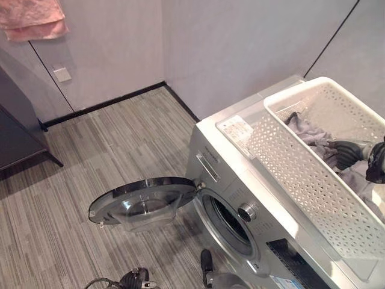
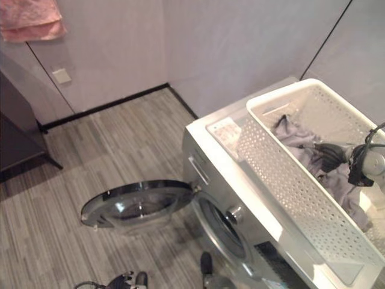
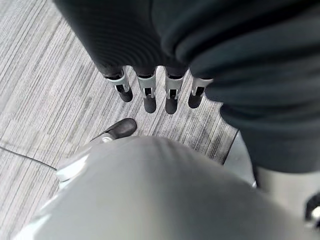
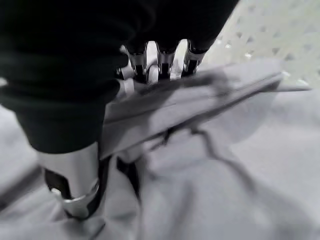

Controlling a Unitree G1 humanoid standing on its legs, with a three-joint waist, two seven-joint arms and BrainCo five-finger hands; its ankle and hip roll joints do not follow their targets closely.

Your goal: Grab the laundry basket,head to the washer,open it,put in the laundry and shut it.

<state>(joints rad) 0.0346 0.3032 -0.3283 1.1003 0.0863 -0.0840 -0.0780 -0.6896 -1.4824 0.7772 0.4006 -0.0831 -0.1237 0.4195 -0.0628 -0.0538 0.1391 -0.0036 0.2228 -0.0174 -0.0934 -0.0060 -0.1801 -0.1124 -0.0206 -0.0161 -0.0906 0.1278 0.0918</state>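
Note:
A white perforated laundry basket stands on top of the silver washer. Grey laundry lies inside it. My right hand reaches into the basket; in the right wrist view its fingers are spread over the grey laundry and the thumb stands off to the side. The washer's round glass door hangs wide open to the left, baring the dark drum opening. My left hand hangs low over the floor in front of the washer, fingers straight and holding nothing.
The washer sits in a corner against grey walls. A dark cabinet stands at the left, with a pink towel hanging above it and a wall socket nearby. Striped grey floor spreads out in front of the open door.

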